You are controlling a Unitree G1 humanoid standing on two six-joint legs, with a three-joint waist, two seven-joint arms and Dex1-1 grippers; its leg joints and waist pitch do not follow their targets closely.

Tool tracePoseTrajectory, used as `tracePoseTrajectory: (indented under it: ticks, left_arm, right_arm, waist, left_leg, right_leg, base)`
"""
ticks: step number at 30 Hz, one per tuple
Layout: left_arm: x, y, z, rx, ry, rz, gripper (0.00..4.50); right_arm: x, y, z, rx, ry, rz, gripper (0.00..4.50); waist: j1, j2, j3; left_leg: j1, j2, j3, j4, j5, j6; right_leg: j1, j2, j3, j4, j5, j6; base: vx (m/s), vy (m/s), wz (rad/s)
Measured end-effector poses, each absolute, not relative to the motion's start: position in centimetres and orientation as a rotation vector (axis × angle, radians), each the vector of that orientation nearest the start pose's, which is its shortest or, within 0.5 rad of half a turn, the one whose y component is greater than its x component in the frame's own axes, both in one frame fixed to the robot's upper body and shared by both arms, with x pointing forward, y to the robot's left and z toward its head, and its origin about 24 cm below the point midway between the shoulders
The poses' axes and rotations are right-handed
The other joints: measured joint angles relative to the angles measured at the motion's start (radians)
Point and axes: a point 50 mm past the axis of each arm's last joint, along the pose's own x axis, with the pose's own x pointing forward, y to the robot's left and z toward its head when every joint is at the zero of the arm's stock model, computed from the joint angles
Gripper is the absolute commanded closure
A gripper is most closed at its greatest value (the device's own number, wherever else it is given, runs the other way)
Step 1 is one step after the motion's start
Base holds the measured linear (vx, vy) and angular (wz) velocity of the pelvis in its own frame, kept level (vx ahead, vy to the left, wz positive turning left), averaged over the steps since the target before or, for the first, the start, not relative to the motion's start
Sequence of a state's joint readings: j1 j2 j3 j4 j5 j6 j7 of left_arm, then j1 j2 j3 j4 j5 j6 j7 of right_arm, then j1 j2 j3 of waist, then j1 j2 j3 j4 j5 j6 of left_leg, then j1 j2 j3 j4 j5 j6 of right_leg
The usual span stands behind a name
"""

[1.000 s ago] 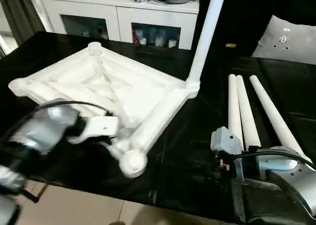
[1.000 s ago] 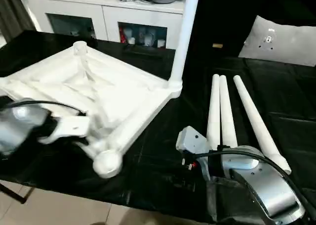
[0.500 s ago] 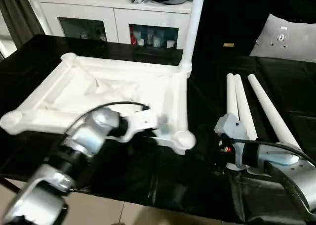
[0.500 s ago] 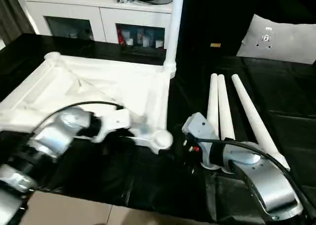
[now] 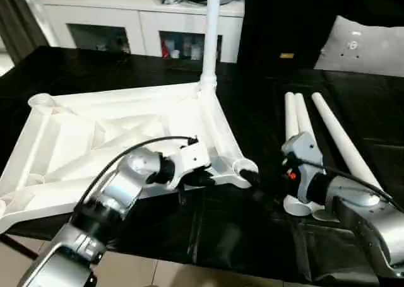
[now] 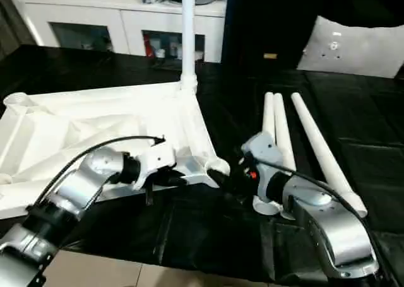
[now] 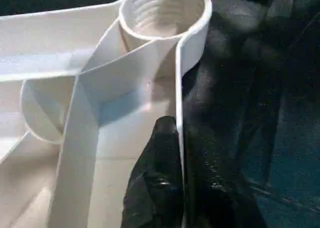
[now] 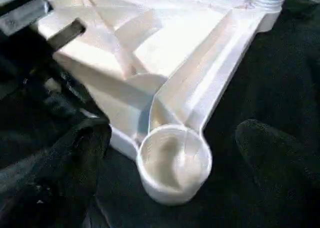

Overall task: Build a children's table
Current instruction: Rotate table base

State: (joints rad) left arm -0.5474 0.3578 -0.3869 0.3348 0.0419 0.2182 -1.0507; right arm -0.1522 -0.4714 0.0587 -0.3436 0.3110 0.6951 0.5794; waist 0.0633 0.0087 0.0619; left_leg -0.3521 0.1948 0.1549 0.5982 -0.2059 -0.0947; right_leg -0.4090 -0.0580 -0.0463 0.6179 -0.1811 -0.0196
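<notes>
no readable text or labels

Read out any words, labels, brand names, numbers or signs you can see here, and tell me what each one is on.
No text can be read here.
Table top, upright leg, loose legs: plain white, no markings.
Right gripper: a small red spot on its body, no lettering.
Items behind the cabinet's glass doors: too small and blurred to read.
Grey-white panel: small holes, no print.

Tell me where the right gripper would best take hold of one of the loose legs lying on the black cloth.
Probably the outermost loose leg, mid-shaft, from above: it splays away from the two touching legs, leaving space on both sides, and the right gripper already has its jaws wide open.
</notes>
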Motion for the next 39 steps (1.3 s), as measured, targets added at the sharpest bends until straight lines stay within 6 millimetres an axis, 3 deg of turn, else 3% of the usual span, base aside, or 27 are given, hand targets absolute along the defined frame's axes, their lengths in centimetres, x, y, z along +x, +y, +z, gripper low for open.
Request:
tracePoseTrajectory:
  ticks: [3,10,16,21,25,28,30,32,35,36,37,38,39]
  left_arm:
    - [30.8,10.2,8.2,0.522,0.244,-1.299,3.49]
    - [30.2,9.9,9.9,0.393,0.097,-1.248,3.45]
    - [29.3,11.3,8.8,0.193,0.196,-0.943,3.45]
    - [29.3,12.5,10.5,0.041,0.072,-0.637,3.45]
    - [28.5,12.8,11.6,0.05,0.047,-0.484,3.45]
    - [28.3,12.4,11.8,0.015,0.045,-0.402,3.45]
    - [27.8,12.1,11.5,0.011,0.053,-0.377,3.45]
    - [27.5,12.5,10.7,-0.001,0.08,-0.338,3.45]
    - [27.2,12.8,10.3,-0.004,0.103,-0.303,3.45]
    - [27.1,12.7,10.3,-0.005,0.107,-0.306,3.45]
    - [27.1,12.5,10.3,-0.004,0.11,-0.313,3.45]
    - [27.0,12.2,10.3,-0.003,0.114,-0.323,3.45]
    - [27.0,11.9,10.3,-0.003,0.116,-0.336,3.45]
  right_arm:
    - [25.8,-16.2,10.2,-0.132,0.276,0.658,0.0]
    - [27.2,-16.6,10.9,-0.102,0.254,0.44,0.0]
    - [27.7,-16.6,11.1,-0.111,0.278,0.396,0.0]
    - [28.2,-16.8,11.7,-0.077,0.247,0.288,0.0]
    - [28.3,-17.8,12.2,-0.063,0.227,0.186,0.0]
    - [27.8,-16.6,12.8,-0.044,0.185,0.22,0.0]
    - [27.0,-15.4,12.8,-0.014,0.154,0.251,0.0]
    - [26.4,-14.4,12.1,0.008,0.171,0.282,0.0]
    - [26.4,-14.3,12.0,0.008,0.176,0.279,0.0]
    - [26.4,-14.4,12.0,0.007,0.174,0.276,0.0]
    - [26.4,-14.5,12.0,0.006,0.176,0.271,0.0]
    - [26.5,-14.6,11.9,0.002,0.18,0.266,0.0]
    - [26.6,-14.6,11.9,-0.003,0.181,0.266,0.0]
  waist:
    - [0.002,-0.004,-0.001]
    - [0.002,-0.006,-0.002]
    - [-0.007,-0.005,-0.002]
    - [-0.007,-0.011,-0.002]
    - [-0.007,-0.016,-0.003]
    - [-0.014,-0.022,-0.003]
    - [-0.028,-0.024,-0.005]
    - [-0.048,-0.023,-0.006]
    - [-0.066,-0.026,-0.007]
    - [-0.07,-0.028,-0.007]
    - [-0.066,-0.034,-0.007]
    - [-0.061,-0.038,-0.004]
    - [-0.061,-0.039,-0.004]
  left_leg:
    - [0.001,0.0,0.001,0.0,0.0,0.0]
    - [0.001,-0.001,0.002,0.0,0.0,0.0]
    - [0.001,0.0,0.003,-0.001,0.0,0.0]
    - [0.0,0.0,0.003,0.0,0.0,0.0]
    - [0.0,0.0,0.003,0.0,0.0,0.0]
    - [0.001,0.002,0.002,0.0,0.0,0.0]
    - [0.002,0.011,-0.008,0.0,0.0,-0.001]
    - [0.002,0.031,-0.017,-0.002,0.005,0.001]
    - [0.004,0.046,-0.019,-0.003,0.009,-0.001]
    - [0.004,0.048,-0.01,-0.003,0.01,0.005]
    - [-0.005,0.044,-0.008,0.022,-0.01,0.052]
    - [-0.024,0.023,-0.007,0.098,-0.052,0.123]
    - [-0.027,-0.01,-0.007,0.13,-0.064,0.142]
  right_leg:
    - [0.001,0.0,0.0,0.0,0.0,0.0]
    - [0.001,-0.001,0.001,0.0,0.001,0.001]
    - [0.0,0.001,0.0,0.0,0.0,0.003]
    - [0.0,0.001,0.001,-0.002,-0.001,0.007]
    - [0.001,0.0,0.001,-0.003,-0.001,0.009]
    - [0.001,0.002,-0.001,-0.004,-0.001,0.01]
    - [0.004,0.009,-0.012,-0.013,0.002,0.005]
    - [0.012,0.018,-0.03,-0.024,0.01,-0.013]
    - [0.002,0.02,-0.055,0.008,-0.01,-0.047]
    - [-0.001,0.023,-0.058,0.015,-0.015,-0.054]
    - [-0.002,0.03,-0.056,0.012,-0.014,-0.057]
    - [0.001,0.033,-0.055,0.009,-0.011,-0.064]
    - [0.005,0.038,-0.057,0.002,-0.01,-0.064]
  base:
    - [0.0,0.0,0.0]
    - [0.0,0.0,0.0]
    - [0.0,0.0,0.0]
    - [0.0,0.0,0.0]
    - [0.0,0.0,0.0]
    - [0.0,0.0,0.0]
    - [0.0,0.0,0.0]
    - [0.031,-0.066,0.02]
    - [0.01,-0.12,0.02]
    - [0.001,-0.103,0.04]
    - [-0.006,-0.114,0.0]
    - [-0.003,-0.07,-0.04]
    - [-0.028,-0.119,-0.07]
